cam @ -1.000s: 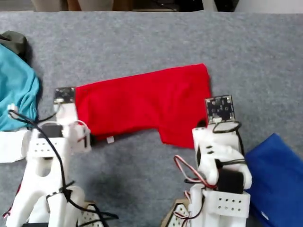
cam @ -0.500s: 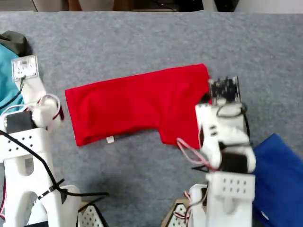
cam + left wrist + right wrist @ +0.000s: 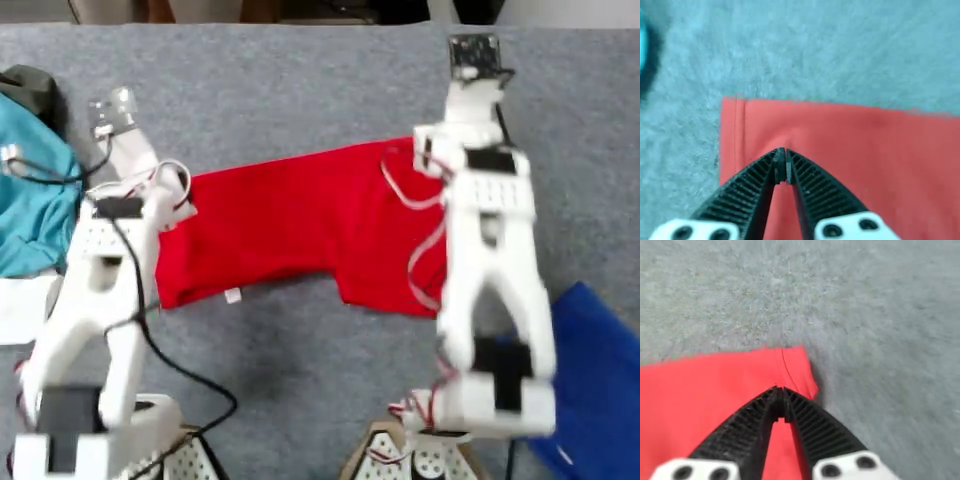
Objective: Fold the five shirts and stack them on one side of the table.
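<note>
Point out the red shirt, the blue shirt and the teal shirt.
red shirt (image 3: pixel 290 230), high view, middle of its body
blue shirt (image 3: pixel 595 370), high view, its middle
teal shirt (image 3: pixel 40 215), high view, its middle

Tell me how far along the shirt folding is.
Done: the red shirt looks partly folded mid-table. In hand: left tool and right tool sit closed over its far corners. Left: finishing it, then the teal shirt bunched at one edge and the blue shirt at the other, then stacking.

High view: overhead, takes in whole table (image 3: pixel 300 90). Wrist views: close, angled down at shirt (image 3: pixel 300 220) corners, shared overhead.
</note>
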